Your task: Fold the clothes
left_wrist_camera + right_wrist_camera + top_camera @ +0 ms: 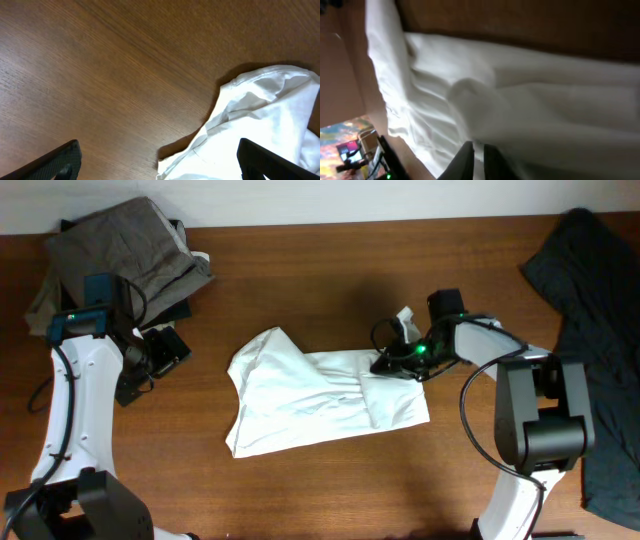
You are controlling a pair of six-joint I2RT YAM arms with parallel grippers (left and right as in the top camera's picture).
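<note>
A white shirt (320, 395) lies crumpled and partly folded in the middle of the wooden table. My right gripper (388, 363) is at the shirt's right upper edge and is just opening, letting go of a fold of the white cloth (520, 105). My left gripper (160, 352) is open and empty, hovering above the table left of the shirt. In the left wrist view its fingers (157, 162) are spread wide, with the shirt's left edge (260, 115) showing between and beyond them.
A pile of grey and dark clothes (125, 250) lies at the back left corner. A dark garment (590, 310) drapes over the right side of the table (330, 480).
</note>
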